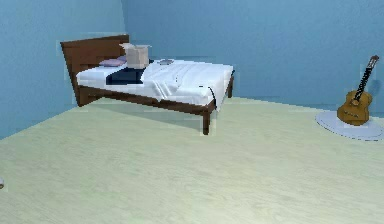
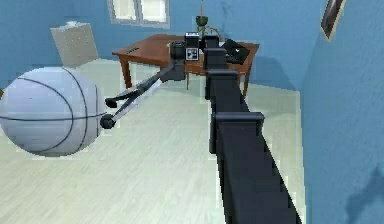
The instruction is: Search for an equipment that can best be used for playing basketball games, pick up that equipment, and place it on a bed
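A large pale basketball (image 2: 50, 110) with dark seam lines hangs at the arm side view's left, clear of the floor. My gripper (image 2: 104, 111) holds it at the end of its two thin fingers (image 2: 135, 96), which slant down-left from the dark arm bar (image 2: 235, 130). In the forward view a wooden bed (image 1: 150, 82) stands against the blue wall at the upper left. It has white bedding, a dark blue patch and a small box (image 1: 136, 54) near the headboard.
A guitar (image 1: 358, 95) stands on a round white base (image 1: 350, 126) at the forward view's right. Pale open floor lies between me and the bed. In the arm side view a wooden desk (image 2: 150, 52) with several items stands beyond the arm, and a white bin (image 2: 72, 45) is by the wall.
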You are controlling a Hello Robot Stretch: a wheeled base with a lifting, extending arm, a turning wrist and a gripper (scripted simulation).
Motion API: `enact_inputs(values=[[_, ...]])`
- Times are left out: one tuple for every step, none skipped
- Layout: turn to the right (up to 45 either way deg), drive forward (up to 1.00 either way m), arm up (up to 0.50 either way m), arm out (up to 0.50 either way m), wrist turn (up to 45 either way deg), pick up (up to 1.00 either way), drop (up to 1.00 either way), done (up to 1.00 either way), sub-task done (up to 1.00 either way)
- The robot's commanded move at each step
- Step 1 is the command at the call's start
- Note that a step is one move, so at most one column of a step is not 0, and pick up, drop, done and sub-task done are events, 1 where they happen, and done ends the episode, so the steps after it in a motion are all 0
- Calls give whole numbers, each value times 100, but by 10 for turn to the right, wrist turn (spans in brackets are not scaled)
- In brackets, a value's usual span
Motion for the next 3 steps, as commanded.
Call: enact_inputs(values=[[0, 0, 0, 0, -240, 0, 0, 0, 0], [0, 0, 0, -42, 0, 0, 0, 0, 0], [210, 0, 0, 0, 0, 0, 0, 0, 0]])
